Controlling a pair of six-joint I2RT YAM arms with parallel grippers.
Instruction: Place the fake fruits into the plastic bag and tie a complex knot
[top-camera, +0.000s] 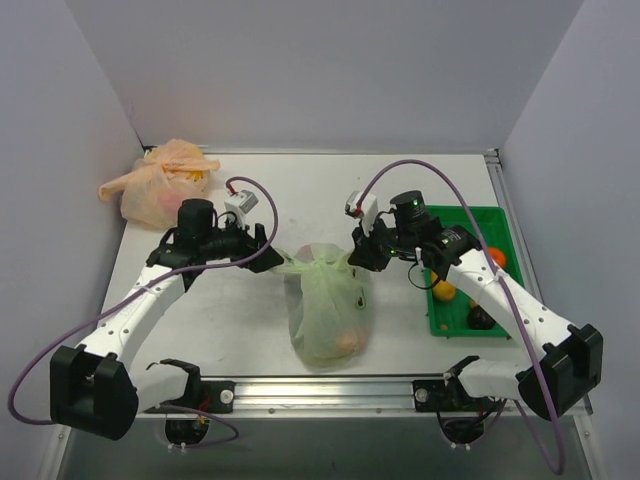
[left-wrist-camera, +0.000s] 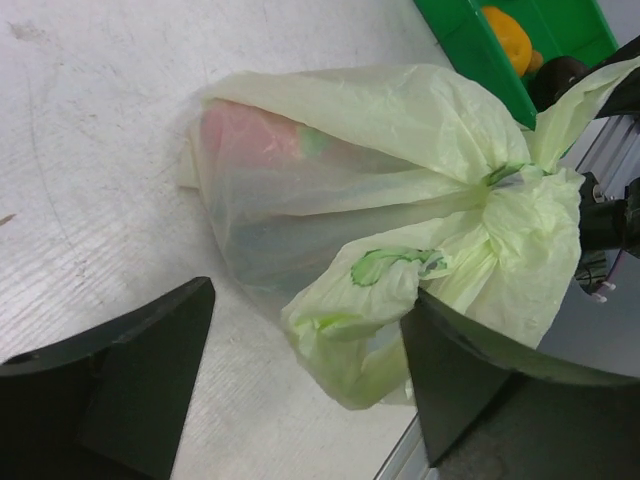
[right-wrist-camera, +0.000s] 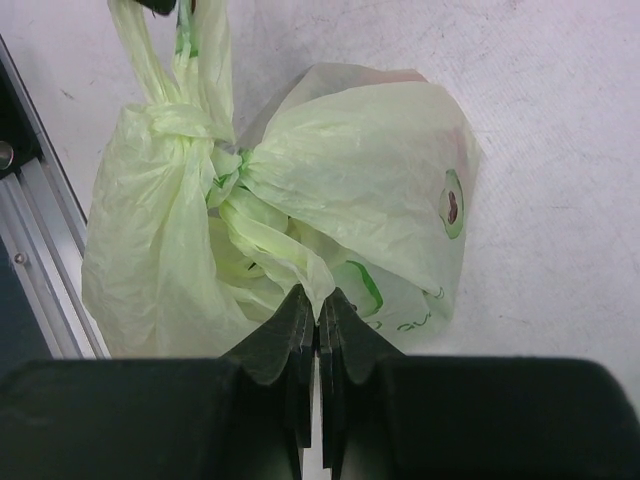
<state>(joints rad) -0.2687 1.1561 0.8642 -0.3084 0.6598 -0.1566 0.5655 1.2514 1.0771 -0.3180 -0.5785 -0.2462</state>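
Writing: the plastic bag (top-camera: 328, 310) carries green printed marks and an oval emblem (right-wrist-camera: 452, 205), but no word can be read.
Plastic bag: it lies on the surface (top-camera: 240, 330) in the middle, a little toward the front edge. Its gathered end points toward the back edge, and the handles are drawn into a knot (right-wrist-camera: 205, 150).
Contents: a pink fruit (left-wrist-camera: 245, 140) shows through the film.
Left arm: it stretches from the front left corner diagonally to the middle, with the wrist turned toward the bag.
Left claw (top-camera: 268, 250): the fingers are spread wide, and a fold of the bag lies against one finger.
Right arm: it reaches from the front right corner over the green tray (top-camera: 500, 215), with the wrist turned toward the bag.
Right claw (right-wrist-camera: 319, 305): the fingers are pressed together, pinching a twisted strand of the bag just beside the knot.
Green tray: it sits at the right edge and holds an orange (top-camera: 497, 258), a yellow fruit (top-camera: 444, 291) and a dark purple piece (top-camera: 482, 318).
Peach-orange bag (top-camera: 160, 182): it sits in the back left corner.
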